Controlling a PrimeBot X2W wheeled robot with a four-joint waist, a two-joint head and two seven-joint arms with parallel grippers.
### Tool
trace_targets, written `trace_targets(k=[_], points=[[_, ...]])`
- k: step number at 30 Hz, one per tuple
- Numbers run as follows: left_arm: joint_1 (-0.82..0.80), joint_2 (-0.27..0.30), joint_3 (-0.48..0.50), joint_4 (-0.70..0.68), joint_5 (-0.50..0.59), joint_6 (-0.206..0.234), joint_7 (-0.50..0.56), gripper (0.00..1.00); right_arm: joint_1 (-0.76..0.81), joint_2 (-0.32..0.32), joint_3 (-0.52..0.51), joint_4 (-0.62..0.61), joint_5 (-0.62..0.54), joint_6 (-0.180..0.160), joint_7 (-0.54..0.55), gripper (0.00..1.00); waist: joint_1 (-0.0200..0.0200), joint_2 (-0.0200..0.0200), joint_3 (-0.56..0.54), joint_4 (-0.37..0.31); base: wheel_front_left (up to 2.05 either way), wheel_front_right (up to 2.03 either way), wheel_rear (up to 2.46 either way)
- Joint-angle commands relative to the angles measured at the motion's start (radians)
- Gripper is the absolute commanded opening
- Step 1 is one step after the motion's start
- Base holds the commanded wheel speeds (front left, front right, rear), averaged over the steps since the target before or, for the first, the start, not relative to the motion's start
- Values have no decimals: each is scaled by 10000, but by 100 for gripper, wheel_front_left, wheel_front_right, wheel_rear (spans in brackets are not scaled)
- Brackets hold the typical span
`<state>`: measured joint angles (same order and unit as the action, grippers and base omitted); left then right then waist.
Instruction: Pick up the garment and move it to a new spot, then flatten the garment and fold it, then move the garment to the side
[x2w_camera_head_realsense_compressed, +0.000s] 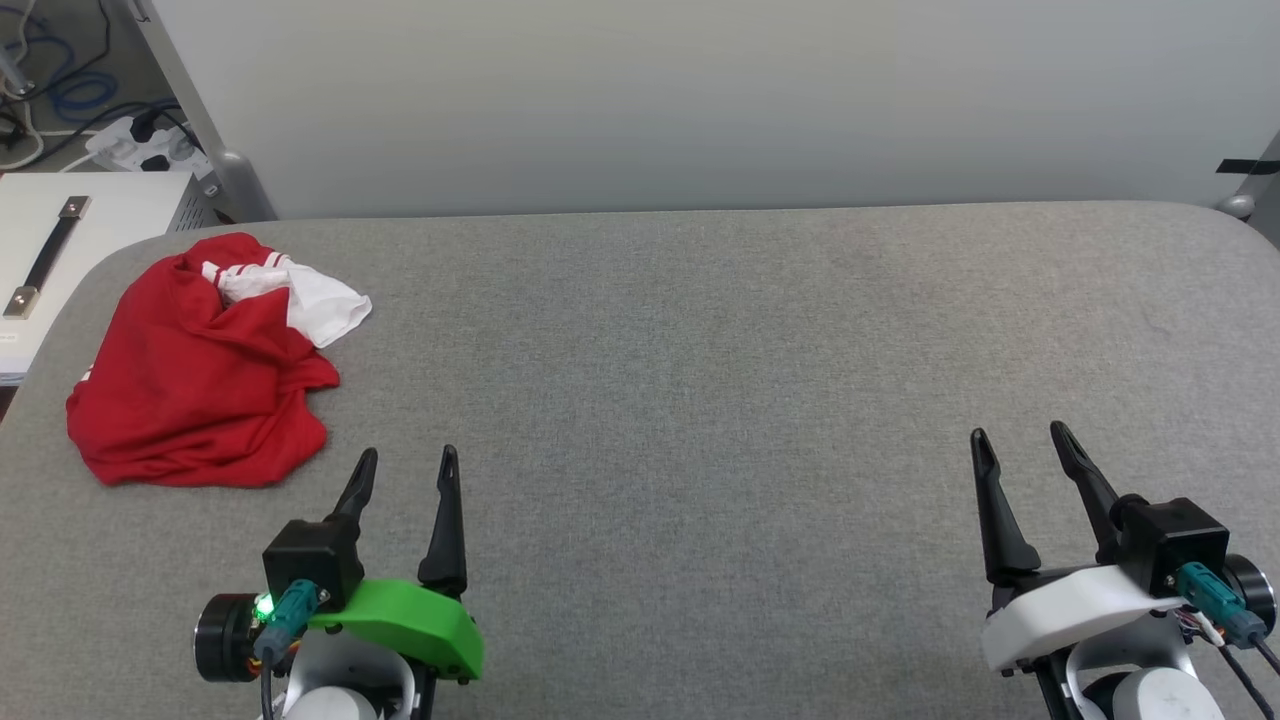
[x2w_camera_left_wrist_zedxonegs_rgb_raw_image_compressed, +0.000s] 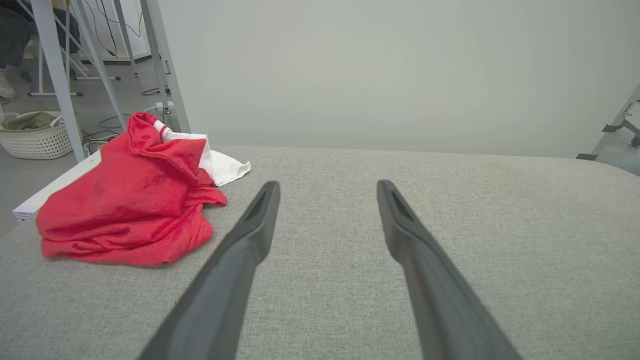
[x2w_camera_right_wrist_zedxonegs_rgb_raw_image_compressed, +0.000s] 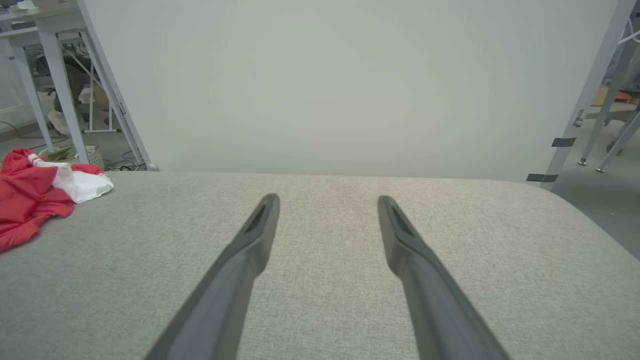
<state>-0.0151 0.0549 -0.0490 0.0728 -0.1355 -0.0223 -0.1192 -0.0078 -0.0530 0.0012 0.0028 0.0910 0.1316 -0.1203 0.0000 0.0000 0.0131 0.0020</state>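
Garment (x2w_camera_head_realsense_compressed: 200, 370), one crumpled heap, lies untouched; left claw (x2w_camera_head_realsense_compressed: 409, 455) and right claw (x2w_camera_head_realsense_compressed: 1018, 432) both spread, empty.

The shirt (x2w_camera_head_realsense_compressed: 200, 390) lies bunched at the left of the tabletop (x2w_camera_head_realsense_compressed: 700, 400). Its folds cover much of its own cloth, so a second sleeve and the collar cannot be made out. In the right wrist view the frame's left edge cuts the shirt off. The bottom edges of the wrist views crop the left tool (x2w_camera_left_wrist_zedxonegs_rgb_raw_image_compressed: 327, 184) and the right tool (x2w_camera_right_wrist_zedxonegs_rgb_raw_image_compressed: 327, 197). At the left of the left wrist view, a basket (x2w_camera_left_wrist_zedxonegs_rgb_raw_image_compressed: 37, 142) is cropped too, and its contents are unclear.
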Motion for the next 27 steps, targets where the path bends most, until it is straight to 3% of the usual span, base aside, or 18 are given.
trace_targets(k=[1, 27], points=[[-32, -24, -23, 74, -107, -46, -114, 100, -35, 13, 27, 33, 75, -5, -121, 100, 0, 0, 7, -3, 0, 0, 0], [-199, -33, -398, 1160, -616, -190, -651, 100, -166, 19, 89, 1225, 438, -7, -650, 100, 0, 0, 131, -5, 0, 0, 0]])
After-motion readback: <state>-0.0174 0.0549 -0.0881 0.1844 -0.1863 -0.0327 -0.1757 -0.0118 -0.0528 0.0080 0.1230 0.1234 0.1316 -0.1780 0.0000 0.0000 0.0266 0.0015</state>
